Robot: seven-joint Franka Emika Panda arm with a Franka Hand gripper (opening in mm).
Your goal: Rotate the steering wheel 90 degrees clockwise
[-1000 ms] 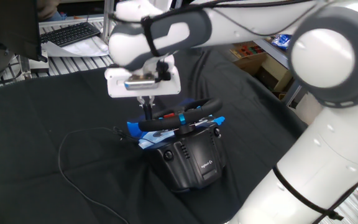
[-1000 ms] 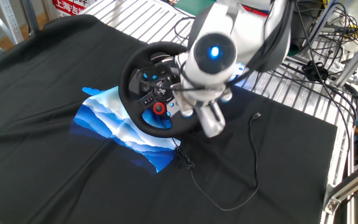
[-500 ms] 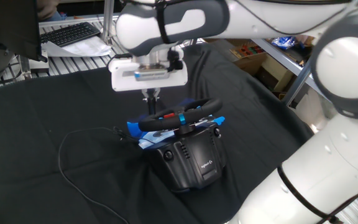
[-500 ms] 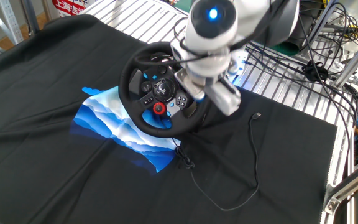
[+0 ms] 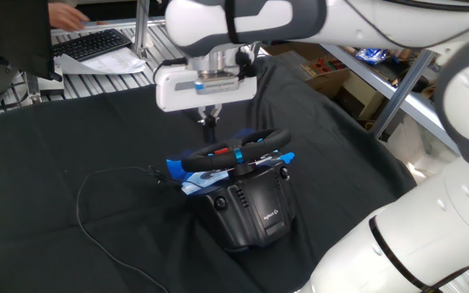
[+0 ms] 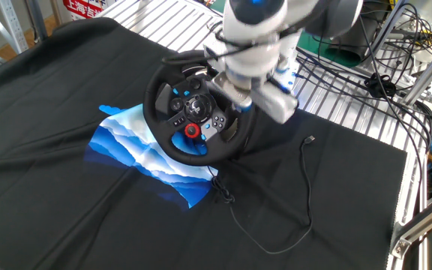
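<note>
The steering wheel (image 5: 234, 152) shows edge-on, a black rim with a blue band on its boxy black base (image 5: 251, 213). In the other fixed view the steering wheel (image 6: 157, 112) faces the camera, with a red hub button and blue mat showing through its lower opening. My gripper (image 5: 209, 120) hangs above and slightly behind the rim's top, apart from it. Its fingers look pressed together as one thin dark stalk with nothing between them. In the other fixed view the gripper (image 6: 238, 96) sits over the wheel's upper right, with its fingertips mostly hidden by the hand.
A blue-and-white mat (image 6: 126, 142) lies under the wheel on the black cloth (image 5: 55, 146). A thin cable (image 5: 96, 203) loops left of the base; the cable (image 6: 276, 225) also trails right. A keyboard (image 5: 92, 42) and wire shelving (image 6: 343, 97) border the table.
My gripper has lifted up and away from the wheel's rim and shifted a little to the right in one fixed view. The wheel itself has not visibly turned.
</note>
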